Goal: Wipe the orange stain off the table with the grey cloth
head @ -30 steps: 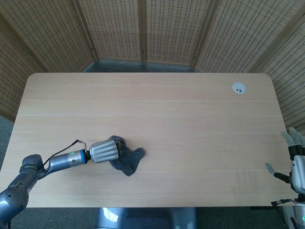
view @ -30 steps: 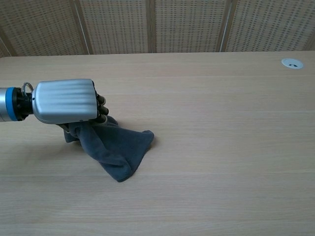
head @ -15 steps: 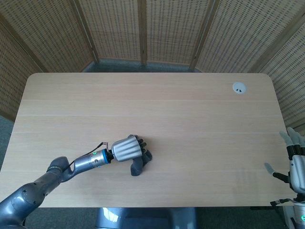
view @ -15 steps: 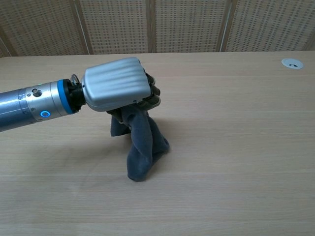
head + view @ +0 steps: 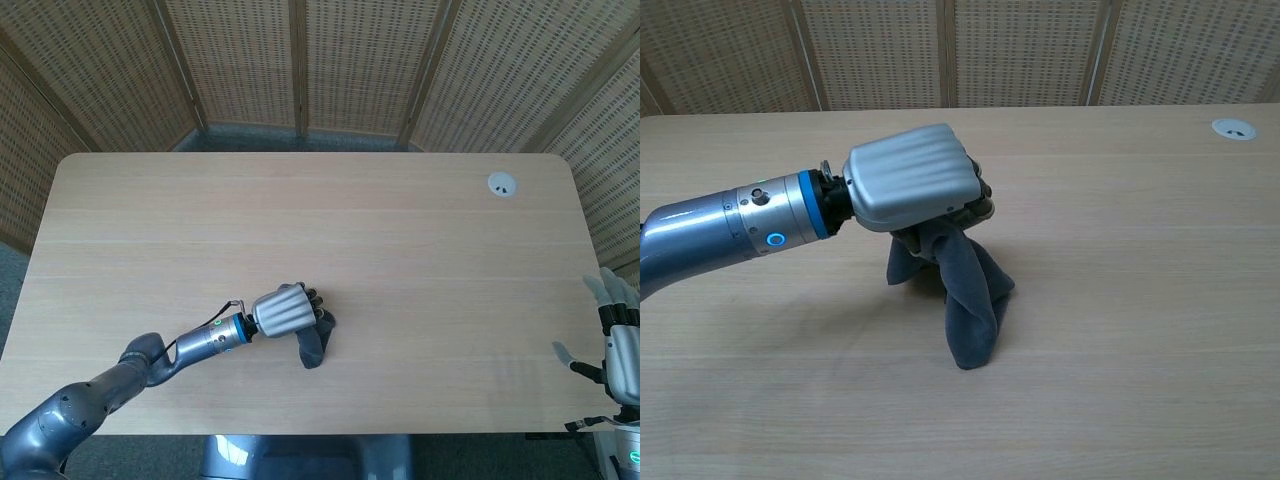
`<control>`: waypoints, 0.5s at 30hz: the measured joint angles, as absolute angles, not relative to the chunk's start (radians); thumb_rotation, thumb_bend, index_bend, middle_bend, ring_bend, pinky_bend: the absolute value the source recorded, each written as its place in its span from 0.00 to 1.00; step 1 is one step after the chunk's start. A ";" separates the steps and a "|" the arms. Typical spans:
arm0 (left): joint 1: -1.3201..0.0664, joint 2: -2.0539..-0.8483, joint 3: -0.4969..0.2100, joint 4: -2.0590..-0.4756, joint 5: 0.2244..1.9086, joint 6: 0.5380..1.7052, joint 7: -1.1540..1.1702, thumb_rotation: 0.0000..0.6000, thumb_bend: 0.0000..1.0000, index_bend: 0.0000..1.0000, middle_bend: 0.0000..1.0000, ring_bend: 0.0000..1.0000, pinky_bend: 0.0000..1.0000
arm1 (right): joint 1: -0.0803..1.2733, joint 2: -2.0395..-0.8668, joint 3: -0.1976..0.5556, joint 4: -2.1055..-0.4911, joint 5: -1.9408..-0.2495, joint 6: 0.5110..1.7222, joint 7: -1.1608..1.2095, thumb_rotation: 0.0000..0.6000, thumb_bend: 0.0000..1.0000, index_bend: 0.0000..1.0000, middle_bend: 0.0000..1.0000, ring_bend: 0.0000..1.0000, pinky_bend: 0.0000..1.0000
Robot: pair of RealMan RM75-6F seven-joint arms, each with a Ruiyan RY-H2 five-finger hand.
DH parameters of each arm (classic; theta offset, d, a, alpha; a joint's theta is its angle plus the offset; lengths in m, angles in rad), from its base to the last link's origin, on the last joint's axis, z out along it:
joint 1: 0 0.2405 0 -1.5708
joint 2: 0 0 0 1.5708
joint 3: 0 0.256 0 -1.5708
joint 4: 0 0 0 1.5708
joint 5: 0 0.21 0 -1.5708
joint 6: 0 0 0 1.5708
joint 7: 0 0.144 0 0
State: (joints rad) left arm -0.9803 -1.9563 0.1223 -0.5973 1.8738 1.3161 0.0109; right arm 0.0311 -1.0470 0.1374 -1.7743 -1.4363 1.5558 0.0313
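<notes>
My left hand (image 5: 283, 311) (image 5: 912, 182) grips the grey cloth (image 5: 316, 343) (image 5: 965, 288) near the middle of the table's front half. The cloth hangs bunched from under the fingers and its lower end trails on the wood. No orange stain shows on the table in either view; the hand and cloth may hide it. My right hand (image 5: 619, 345) stays off the table's front right corner with its fingers spread and nothing in it; the chest view does not show it.
The light wooden table (image 5: 400, 250) carries a small white cable grommet (image 5: 502, 184) (image 5: 1234, 128) at its back right. Woven screens (image 5: 300, 60) stand behind the far edge.
My left hand has dragged the grey cloth to the right along the table, and the cloth has gone from spread flat to bunched and hanging. The right hand has barely moved.
</notes>
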 measured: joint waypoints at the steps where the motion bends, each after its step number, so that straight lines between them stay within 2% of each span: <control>1: -0.980 -1.956 0.125 -0.599 1.874 1.309 0.014 1.00 0.23 0.71 0.66 0.62 0.90 | 0.031 -1.047 0.138 -1.775 -1.437 1.557 0.032 1.00 0.18 0.10 0.00 0.00 0.11; 8: -0.954 -1.921 0.137 -0.654 1.851 1.261 0.038 1.00 0.23 0.71 0.66 0.62 0.90 | 0.028 -1.043 0.141 -1.775 -1.432 1.562 0.039 1.00 0.18 0.10 0.00 0.00 0.11; 15: -0.894 -1.784 0.171 -0.703 1.842 1.270 0.059 1.00 0.23 0.71 0.66 0.62 0.90 | 0.027 -1.040 0.143 -1.778 -1.433 1.564 0.043 1.00 0.18 0.10 0.00 0.00 0.11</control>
